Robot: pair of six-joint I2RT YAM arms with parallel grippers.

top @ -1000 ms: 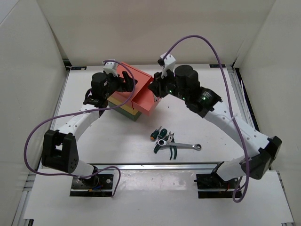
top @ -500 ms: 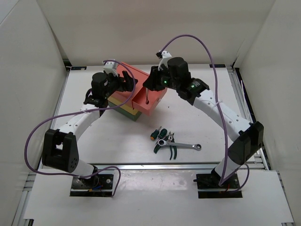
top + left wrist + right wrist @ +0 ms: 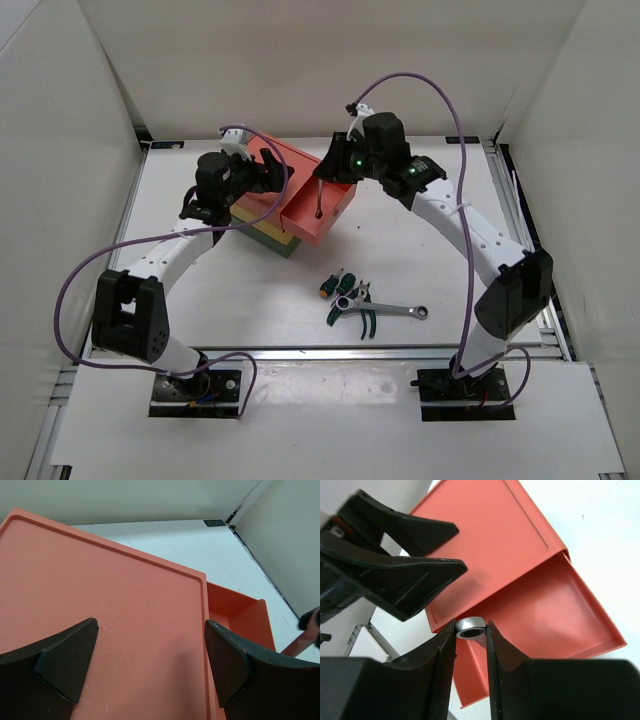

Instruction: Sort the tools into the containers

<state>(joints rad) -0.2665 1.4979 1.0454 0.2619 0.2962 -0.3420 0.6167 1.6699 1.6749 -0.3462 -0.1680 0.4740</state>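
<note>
at the left, the left gripper [image 3: 151, 630] was seen above the lid of the salmon-red top box [image 3: 290, 160], its jaws spread wide with nothing between them; whether the pads touched the lid could not be told. the box was stacked on a yellow box [image 3: 262, 229] and a dark green box [image 3: 283, 247], set toward the far edge of the tabletop [image 3: 220, 290], left of its middle. the drawer [image 3: 555, 615] of the top box was pulled out to the right and nothing was seen inside it.

above the inner end of that drawer, the right gripper [image 3: 470, 630] was closed narrowly on a slender tool [image 3: 319, 200]. only its silver ring-shaped end was pinched between the fingertips, and the silver shaft hung straight down toward the drawer floor. what kind of tool it was could not be told. it was judged stiff, smooth and light, and likely to swing or slip in so small a pinch on polished metal.

further right, close to the middle of the near edge, four tools were left lying: an orange-handled screwdriver [image 3: 326, 287] and a green-handled screwdriver [image 3: 343, 280] side by side, then the green-handled pliers [image 3: 352, 312], with the silver ratchet wrench [image 3: 402, 312] reaching out to the right, its left end touching or overlapping the pliers. the screwdrivers were judged best taken across their fat, grippy handles. the wrench, flat, thin and slick, was judged best gripped across its bare shank, well clear of the pliers. the pliers were judged best held near the pivot, so that the handles could not splay.
</note>
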